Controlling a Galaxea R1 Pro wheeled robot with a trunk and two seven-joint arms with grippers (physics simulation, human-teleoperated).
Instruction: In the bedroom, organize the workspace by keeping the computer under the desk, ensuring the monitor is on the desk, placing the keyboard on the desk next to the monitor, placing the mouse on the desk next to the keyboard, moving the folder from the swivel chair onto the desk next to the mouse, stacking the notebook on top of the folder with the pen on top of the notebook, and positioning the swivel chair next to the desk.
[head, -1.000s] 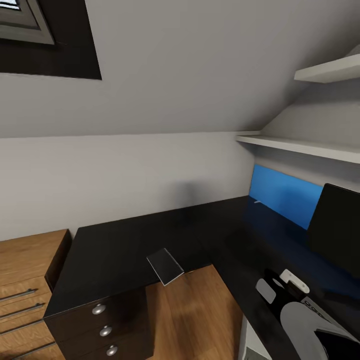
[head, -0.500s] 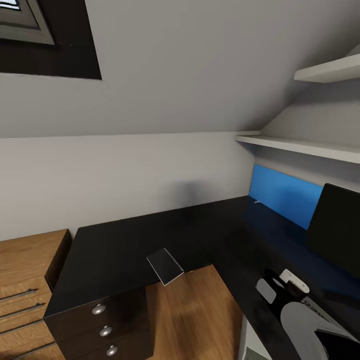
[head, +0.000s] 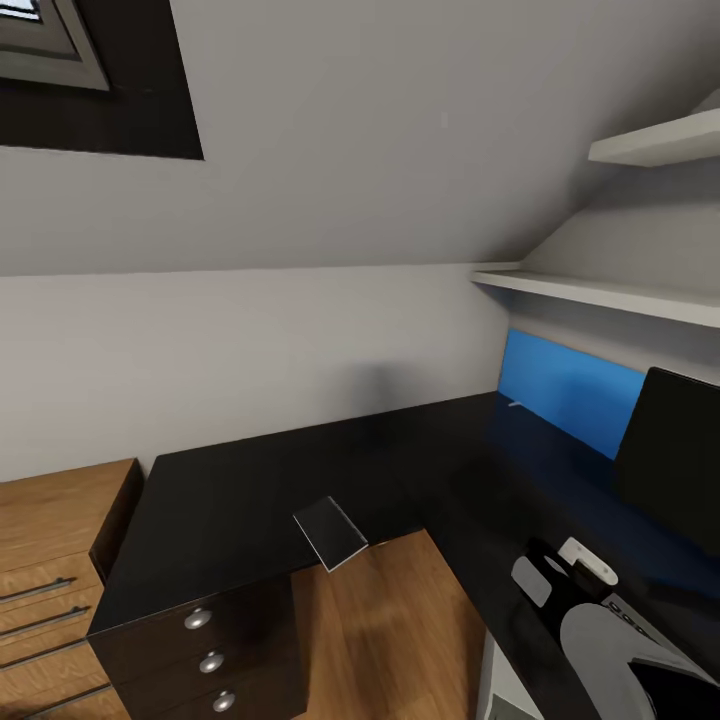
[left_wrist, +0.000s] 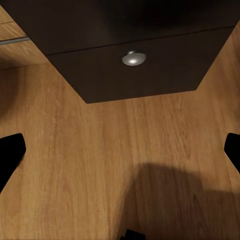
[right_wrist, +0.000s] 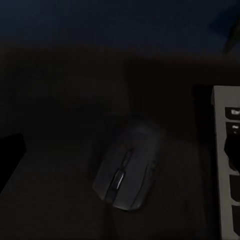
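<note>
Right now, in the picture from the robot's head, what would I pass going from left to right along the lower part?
Light-wood drawer chest → black drawer unit with silver knobs → dark-grey notebook at the desk edge → the robot's right arm → the monitor at the far right.

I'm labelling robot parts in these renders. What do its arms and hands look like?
In the head view, the right arm has a smooth light-grey rounded shell, black joints and a small white block near the wrist. In the wrist views, the left hand and right hand show flat black fingers.
</note>
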